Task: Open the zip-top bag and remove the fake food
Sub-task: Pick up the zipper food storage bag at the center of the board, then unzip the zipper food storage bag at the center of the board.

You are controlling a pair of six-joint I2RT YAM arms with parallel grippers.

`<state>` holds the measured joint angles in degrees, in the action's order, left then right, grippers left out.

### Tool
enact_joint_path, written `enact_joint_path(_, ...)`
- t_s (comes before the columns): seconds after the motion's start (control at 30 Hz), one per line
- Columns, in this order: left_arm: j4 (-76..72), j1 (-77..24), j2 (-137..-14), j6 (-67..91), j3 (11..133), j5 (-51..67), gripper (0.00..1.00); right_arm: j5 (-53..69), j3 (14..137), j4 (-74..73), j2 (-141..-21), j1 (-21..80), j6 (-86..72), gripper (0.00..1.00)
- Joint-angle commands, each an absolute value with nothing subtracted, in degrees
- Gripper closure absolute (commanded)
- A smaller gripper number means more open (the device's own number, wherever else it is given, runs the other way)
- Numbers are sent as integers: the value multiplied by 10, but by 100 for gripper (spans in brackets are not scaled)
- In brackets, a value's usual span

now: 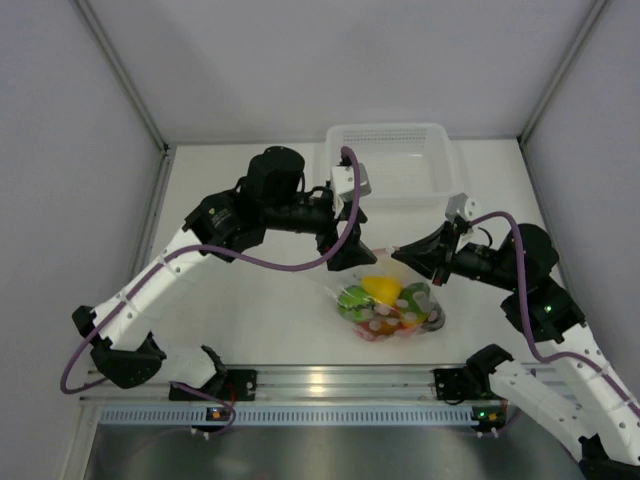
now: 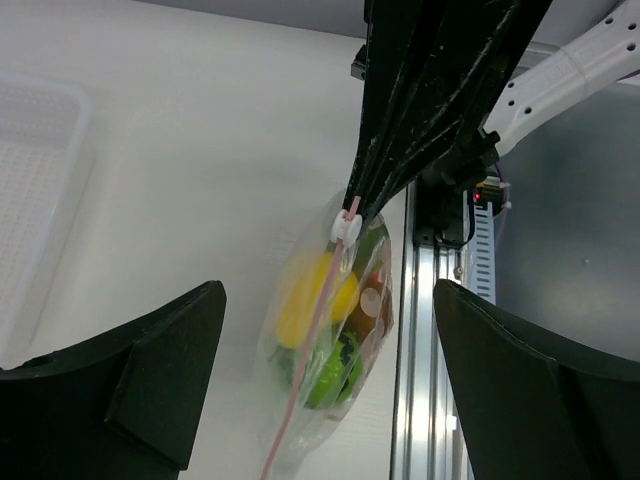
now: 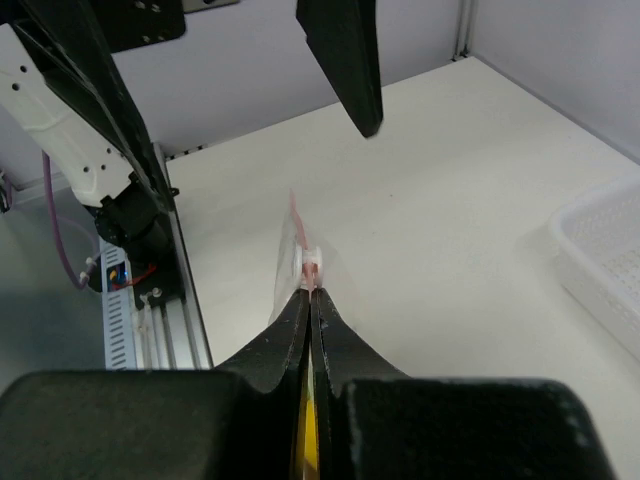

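The clear zip-top bag [image 1: 392, 308] hangs by its pink zip strip [image 2: 300, 385], its lower end near the table. My right gripper [image 1: 394, 251] is shut on the strip right beside the white slider [image 3: 309, 265]. The fake food [image 1: 381, 289] is inside the bag: yellow, green, brown and pink-red pieces show through the plastic [image 2: 330, 340]. My left gripper [image 1: 345, 250] is open just left of the bag's top. In the left wrist view its black fingers [image 2: 150, 370] stand wide on either side of the bag without touching it.
A translucent white tray [image 1: 442, 160] sits at the back of the table, behind both grippers. The aluminium rail [image 1: 330, 380] carrying the arm bases runs along the near edge, close below the bag.
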<state>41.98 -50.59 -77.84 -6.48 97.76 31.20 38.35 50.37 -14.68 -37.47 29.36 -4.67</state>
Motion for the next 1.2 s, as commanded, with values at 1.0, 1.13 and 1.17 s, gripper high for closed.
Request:
enact_joint_path(1.0, 383, -525, -908, -97, 1052, 574, 47, 429, 458, -91, -265, 304, -20, 100)
enact_joint_path(1.13, 383, -528, -911, -97, 1050, 573, 60, 420, 457, -96, -266, 305, -18, 100)
enact_joint_path(1.17, 383, -530, -911, -96, 1049, 569, 61, 419, 455, -94, -267, 305, -18, 100)
